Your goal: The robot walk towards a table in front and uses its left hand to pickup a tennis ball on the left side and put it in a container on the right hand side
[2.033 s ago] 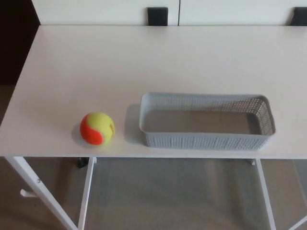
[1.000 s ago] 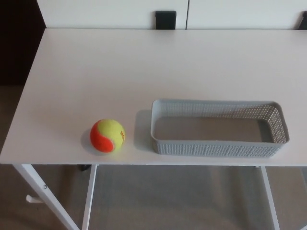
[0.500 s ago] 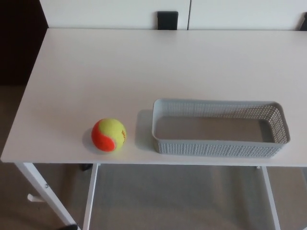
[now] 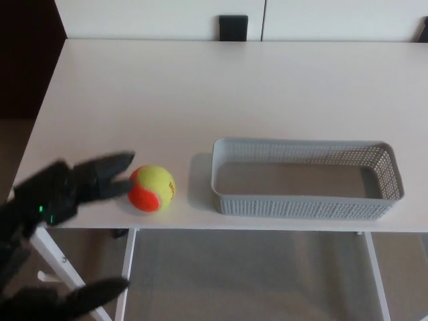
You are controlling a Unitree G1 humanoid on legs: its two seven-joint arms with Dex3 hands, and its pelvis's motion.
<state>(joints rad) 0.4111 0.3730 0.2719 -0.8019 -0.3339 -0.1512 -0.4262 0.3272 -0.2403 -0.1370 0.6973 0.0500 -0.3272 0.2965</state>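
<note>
Yellow-orange tennis ball (image 4: 152, 188), open left hand (image 4: 63, 194) just beside

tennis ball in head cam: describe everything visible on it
The tennis ball is two-tone: yellow-green on top and to the right, orange at lower left. It looks like fuzzy felt, with a small dark marking on its right side. It rests on the white table near the front edge, left of the grey basket and apart from it. The open left robot hand is at its left side; blur hides whether it touches.
</note>
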